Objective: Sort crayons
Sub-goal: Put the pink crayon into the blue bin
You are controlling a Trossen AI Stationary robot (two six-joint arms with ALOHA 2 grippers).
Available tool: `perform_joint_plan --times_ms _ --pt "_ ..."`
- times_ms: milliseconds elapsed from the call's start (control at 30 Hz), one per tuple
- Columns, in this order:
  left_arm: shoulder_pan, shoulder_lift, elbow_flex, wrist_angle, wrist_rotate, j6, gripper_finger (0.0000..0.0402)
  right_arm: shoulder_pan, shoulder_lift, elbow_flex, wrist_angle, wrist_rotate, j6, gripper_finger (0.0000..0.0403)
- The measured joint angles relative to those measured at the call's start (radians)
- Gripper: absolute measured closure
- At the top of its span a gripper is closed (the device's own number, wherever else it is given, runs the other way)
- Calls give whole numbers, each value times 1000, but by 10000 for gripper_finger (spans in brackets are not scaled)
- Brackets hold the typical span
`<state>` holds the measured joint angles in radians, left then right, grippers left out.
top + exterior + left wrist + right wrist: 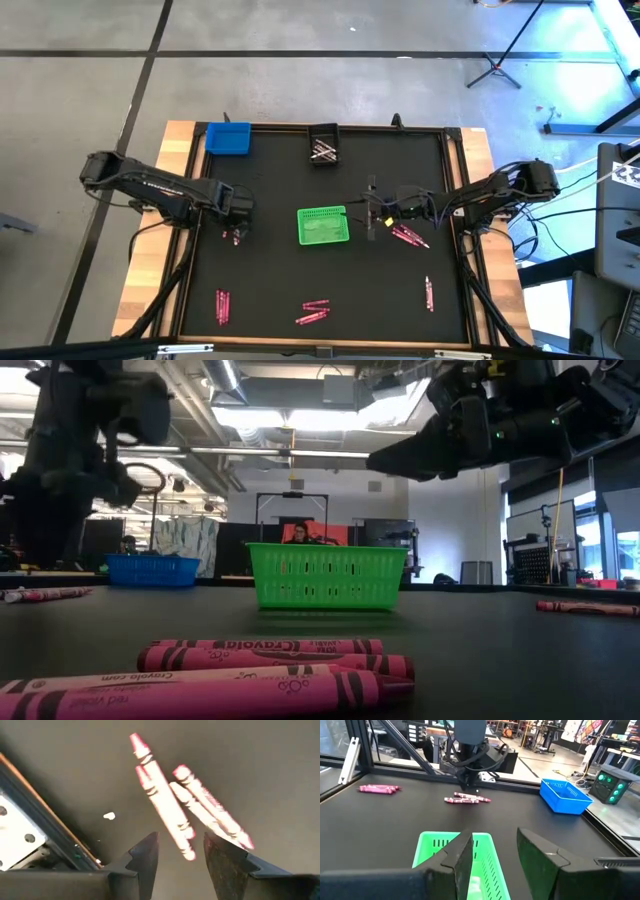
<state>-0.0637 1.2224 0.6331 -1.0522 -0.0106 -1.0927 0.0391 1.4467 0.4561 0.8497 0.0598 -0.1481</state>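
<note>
A small cluster of pink crayons point(170, 805) lies on the black mat near the table's left side point(236, 237). My left gripper point(180, 844) hovers just above them, pointing down, open, one finger on each side of the crayons' near ends, touching nothing. My right gripper point(492, 845) stands open and nearly level above the right end of the green bin point(465, 865), which sits at the table's middle point(323, 226). Nothing shows between its fingers. More pink crayons lie right of the green bin point(410, 236) and along the near edge point(312, 313).
A blue bin point(228, 138) sits at the far left and a black bin point(323, 146) with pale crayons at the far middle. Other pink crayons lie at the near left point(222, 306) and near right point(428, 292). A raised frame point(455, 180) borders the mat.
</note>
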Motion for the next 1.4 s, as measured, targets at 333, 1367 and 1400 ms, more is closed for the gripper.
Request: perform_joint_plan --times_ms 333,1367,1400 --pt "58 0 -98 51 -6 16 253 0 0 0 -5 1 -13 253" --pt "71 1 -143 110 -8 85 358 0 0 1 -11 1 -13 253" --pt "71 2 -133 96 -16 84 360 0 0 1 -13 1 -13 253"
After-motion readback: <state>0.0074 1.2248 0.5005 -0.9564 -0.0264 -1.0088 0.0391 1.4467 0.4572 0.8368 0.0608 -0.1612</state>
